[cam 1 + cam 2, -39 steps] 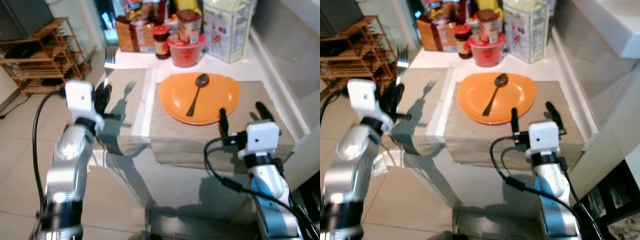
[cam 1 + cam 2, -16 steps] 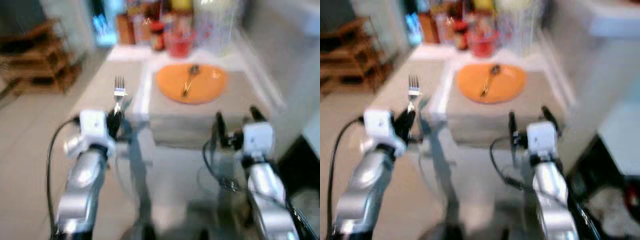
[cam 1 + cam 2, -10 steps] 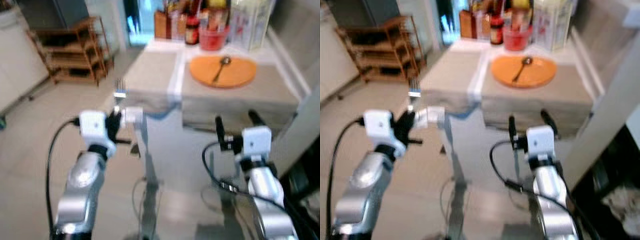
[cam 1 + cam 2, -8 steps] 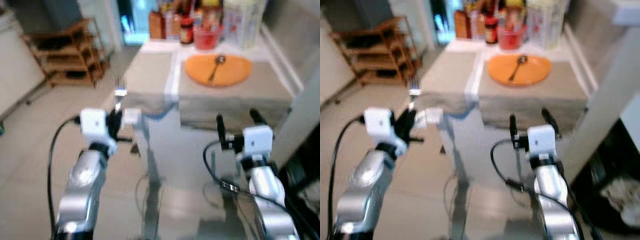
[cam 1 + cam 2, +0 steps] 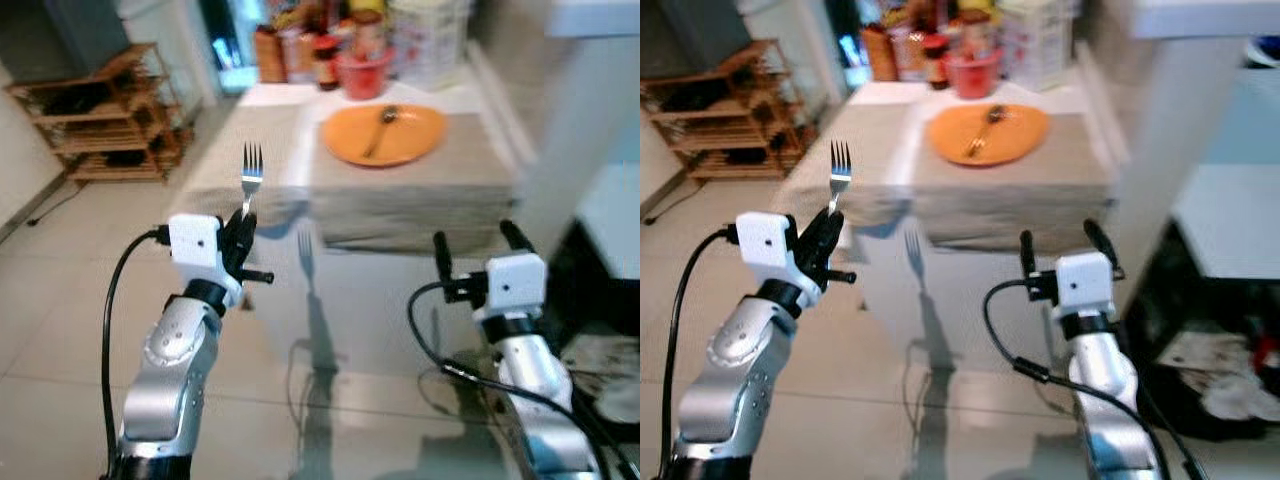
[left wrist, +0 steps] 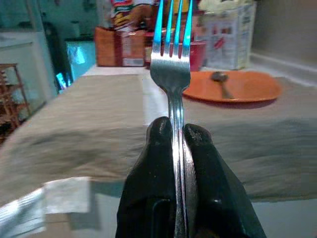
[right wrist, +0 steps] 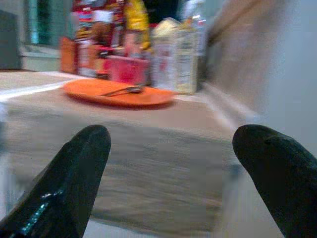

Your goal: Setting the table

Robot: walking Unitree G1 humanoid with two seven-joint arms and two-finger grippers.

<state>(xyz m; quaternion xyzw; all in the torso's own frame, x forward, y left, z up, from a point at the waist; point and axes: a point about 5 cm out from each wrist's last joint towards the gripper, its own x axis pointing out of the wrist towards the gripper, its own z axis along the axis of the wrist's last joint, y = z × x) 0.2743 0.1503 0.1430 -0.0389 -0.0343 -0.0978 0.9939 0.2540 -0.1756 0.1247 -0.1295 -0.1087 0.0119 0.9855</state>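
Observation:
My left gripper (image 5: 238,232) is shut on a metal fork (image 5: 250,175), held upright with its tines up, in front of the table's near left corner. In the left wrist view the fork (image 6: 172,69) rises between the black fingers (image 6: 156,148). An orange plate (image 5: 384,133) with a spoon (image 5: 378,127) lying on it rests on the beige placemat (image 5: 420,190) on the table. My right gripper (image 5: 477,248) is open and empty, short of the placemat's near edge. The plate (image 7: 119,94) and spoon (image 7: 121,89) appear ahead between its spread fingers (image 7: 74,173).
A second beige placemat (image 5: 250,150) lies left of the plate. Jars, a red tub (image 5: 358,72) and a carton (image 5: 425,45) crowd the table's far end. A wooden rack (image 5: 105,115) stands at the left on the tiled floor. A pale wall edge (image 5: 590,110) rises at the right.
The camera has pulled back from the table and the view has sharpened. The left gripper still holds the fork upright. The right gripper stays open.

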